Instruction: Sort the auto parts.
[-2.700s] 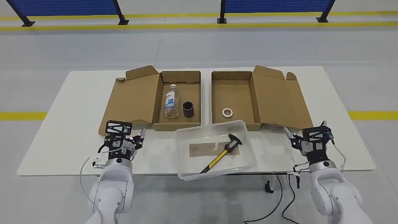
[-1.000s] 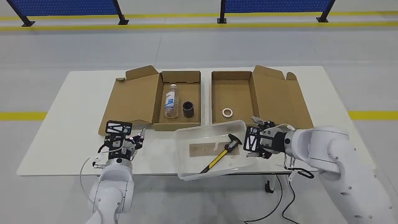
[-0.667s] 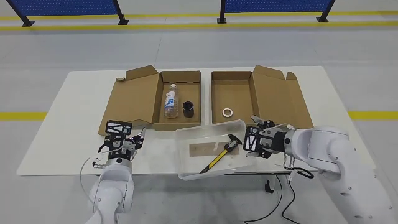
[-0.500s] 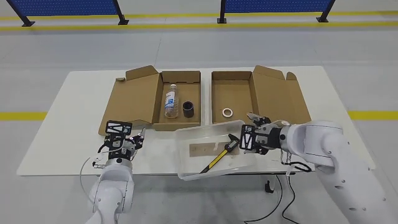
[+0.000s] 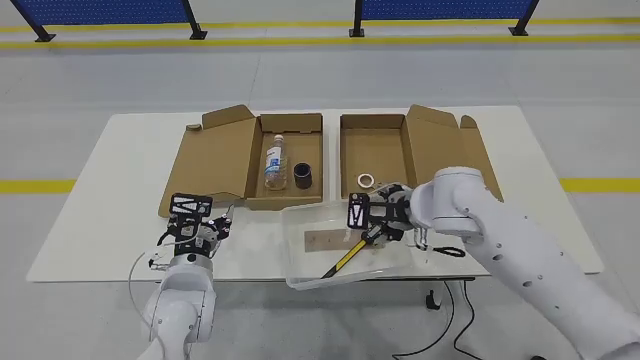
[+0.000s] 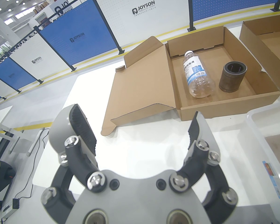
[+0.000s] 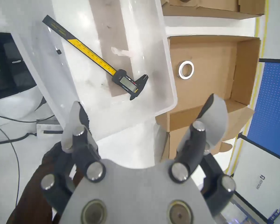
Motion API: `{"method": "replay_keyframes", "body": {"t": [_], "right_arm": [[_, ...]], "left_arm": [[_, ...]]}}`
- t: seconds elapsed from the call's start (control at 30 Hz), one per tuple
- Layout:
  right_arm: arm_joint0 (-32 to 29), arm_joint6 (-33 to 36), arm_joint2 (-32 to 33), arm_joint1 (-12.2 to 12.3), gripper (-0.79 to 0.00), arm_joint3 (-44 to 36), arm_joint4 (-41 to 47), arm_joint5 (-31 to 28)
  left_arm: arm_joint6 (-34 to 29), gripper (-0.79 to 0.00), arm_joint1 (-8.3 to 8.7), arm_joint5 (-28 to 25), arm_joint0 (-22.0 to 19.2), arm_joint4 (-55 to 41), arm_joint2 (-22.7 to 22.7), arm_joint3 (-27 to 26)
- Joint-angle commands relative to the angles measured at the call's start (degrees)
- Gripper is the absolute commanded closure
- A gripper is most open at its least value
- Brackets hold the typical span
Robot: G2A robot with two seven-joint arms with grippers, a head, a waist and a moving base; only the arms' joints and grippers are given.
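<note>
The caliper (image 7: 95, 60) is lying flat inside the clear bin (image 7: 164, 47). It is probably stiff, light and slick, so pinching across its beam looks best. The right gripper (image 7: 144, 104) is hovering above the bin, fingers spread. The left gripper (image 6: 135, 113) is sitting beside it, fingers also spread.

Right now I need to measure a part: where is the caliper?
Top view: the caliper lies inside the clear bin at the table's near edge, before the cardboard boxes.

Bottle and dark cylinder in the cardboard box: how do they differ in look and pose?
The bottle lies on its side; the cylinder stands on end, with its open bore facing up. The bottle is clear plastic with a label and a white cap; the cylinder is dark and dull, seemingly metal. The bottle is longer, the cylinder squatter. Both sit side by side in the same cardboard box.
</note>
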Motion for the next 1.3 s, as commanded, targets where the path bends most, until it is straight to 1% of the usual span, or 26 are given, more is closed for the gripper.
{"method": "replay_keyframes", "body": {"t": [0.0,0.07,0.53,0.6,0.77,0.97,1.0,1.03,1.07,1.1,1.13,1.23,1.27], "right_arm": [[2.85,-0.44,-3.68,0.28,-0.785,1.48,1.58,-0.44],[5.30,-1.06,-6.49,0.62,-0.785,3.03,1.93,-1.06],[5.16,-1.35,-6.49,0.62,-0.785,2.97,1.79,-0.97],[4.69,-2.02,-6.90,0.64,-0.785,3.12,-0.50,-1.95],[5.30,-2.95,-8.86,-0.28,-0.785,5.30,-2.44,-2.93],[8.61,-3.67,-13.36,-2.14,-0.785,8.79,-3.43,-3.66],[9.12,-3.94,-14.42,-2.53,-0.773,9.37,-3.37,-3.93],[9.66,-4.21,-15.54,-2.92,-0.690,10.03,-3.34,-4.20],[10.21,-4.49,-16.64,-3.33,-0.665,10.72,-3.20,-4.48],[10.83,-4.83,-17.79,-3.75,-0.622,11.35,-3.16,-4.82],[11.46,-5.02,-18.94,-4.17,-0.600,11.97,-3.24,-5.01],[13.20,-5.49,-21.84,-5.47,-0.594,13.63,-2.57,-5.48],[13.66,-5.50,-22.72,-5.91,-0.573,14.18,-2.38,-5.49]], "left_arm": [[0.00,-0.785,0.00,0.00,0.00,0.00,0.00,0.00],[0.00,-0.785,0.00,0.00,0.00,0.00,0.00,0.00],[0.00,-0.785,0.00,0.00,0.00,0.00,0.00,0.00],[0.00,-0.785,0.00,0.00,0.00,0.00,0.00,0.00],[0.00,-0.785,0.00,0.00,0.00,0.00,0.00,0.00],[0.00,-0.785,0.00,0.00,0.00,0.00,0.00,0.00],[0.00,-0.785,0.00,0.00,0.00,0.00,0.00,0.00],[0.00,-0.785,0.00,0.00,0.00,0.00,0.00,0.00],[0.00,-0.785,0.00,0.00,0.00,0.00,0.00,0.00],[0.00,-0.785,0.00,0.00,0.00,0.00,0.00,0.00],[0.00,-0.785,0.00,0.00,0.00,0.00,0.00,0.00],[0.00,-0.785,0.00,0.00,0.00,0.00,0.00,0.00],[0.00,-0.785,0.00,0.00,0.00,0.00,0.00,0.00]]}}
